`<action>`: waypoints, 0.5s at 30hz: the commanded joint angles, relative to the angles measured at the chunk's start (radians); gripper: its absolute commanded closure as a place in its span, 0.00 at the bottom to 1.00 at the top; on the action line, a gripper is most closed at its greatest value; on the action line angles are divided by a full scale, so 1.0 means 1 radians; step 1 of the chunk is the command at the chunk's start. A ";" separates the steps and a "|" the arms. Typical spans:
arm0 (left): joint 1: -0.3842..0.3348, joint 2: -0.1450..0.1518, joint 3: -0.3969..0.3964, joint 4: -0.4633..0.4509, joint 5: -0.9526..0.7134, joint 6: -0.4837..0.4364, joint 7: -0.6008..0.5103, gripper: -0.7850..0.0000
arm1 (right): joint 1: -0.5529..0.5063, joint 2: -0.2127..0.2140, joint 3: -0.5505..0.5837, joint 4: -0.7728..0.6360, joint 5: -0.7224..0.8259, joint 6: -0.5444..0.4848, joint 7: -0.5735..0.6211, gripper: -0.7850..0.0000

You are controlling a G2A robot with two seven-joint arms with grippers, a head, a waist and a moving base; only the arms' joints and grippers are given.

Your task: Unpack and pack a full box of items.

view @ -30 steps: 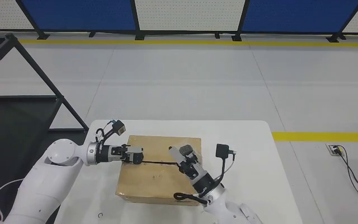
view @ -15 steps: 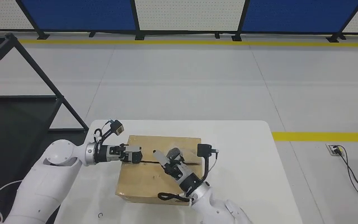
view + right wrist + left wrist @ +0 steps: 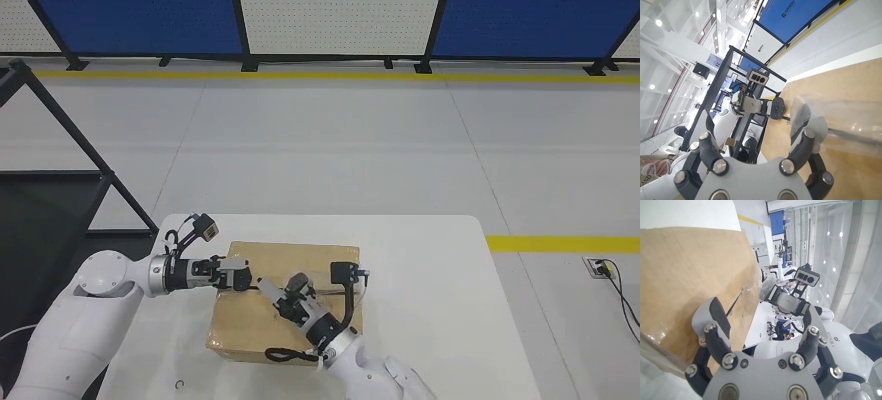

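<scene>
The closed cardboard box (image 3: pixel 250 325) is set on the white table (image 3: pixel 430 290), its top seam (image 3: pixel 734 305) covered by clear tape (image 3: pixel 848 113). The left gripper (image 3: pixel 241 277) is held at the box's left edge, by the seam, jaws spread wide. The right gripper (image 3: pixel 284 291) is placed over the box top, just beside the left gripper, jaws likewise wide.
</scene>
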 commanded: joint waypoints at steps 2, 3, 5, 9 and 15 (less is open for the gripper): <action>0.003 0.000 -0.004 0.000 0.001 -0.001 -0.002 0.00 | 0.006 -0.005 -0.005 0.012 -0.004 0.000 -0.003 0.00; 0.004 0.000 -0.006 -0.001 0.002 -0.001 -0.002 0.00 | 0.008 -0.007 -0.006 0.016 -0.003 0.001 -0.004 0.00; 0.006 0.000 -0.009 -0.001 0.002 -0.001 -0.002 0.00 | 0.015 -0.011 -0.009 0.026 -0.004 0.001 -0.004 0.00; 0.011 0.002 -0.020 0.001 0.003 -0.003 -0.005 0.00 | 0.027 -0.020 -0.017 0.048 -0.006 0.001 -0.009 0.00; 0.020 0.006 -0.040 0.007 0.000 -0.004 -0.011 0.00 | 0.039 -0.032 -0.028 0.074 -0.016 0.004 -0.012 0.00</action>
